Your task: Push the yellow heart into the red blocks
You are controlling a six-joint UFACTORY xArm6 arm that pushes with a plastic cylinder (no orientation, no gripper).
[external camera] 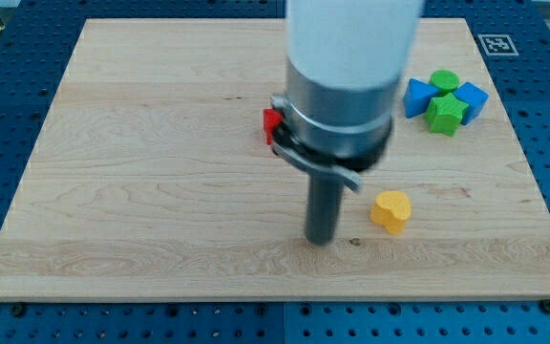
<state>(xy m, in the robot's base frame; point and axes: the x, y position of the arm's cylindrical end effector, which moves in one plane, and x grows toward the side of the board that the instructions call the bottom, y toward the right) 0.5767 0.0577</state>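
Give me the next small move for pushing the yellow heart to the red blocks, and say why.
Probably bring my tip around to the view's right of the yellow heart. It now stands on the heart's left, the same side as the red block peeking out behind the arm, so pushing now would drive it away.

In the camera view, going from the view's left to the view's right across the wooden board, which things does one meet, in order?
Red block, mostly hidden behind the arm → my tip → yellow heart block → blue block → green blocks → second blue block.
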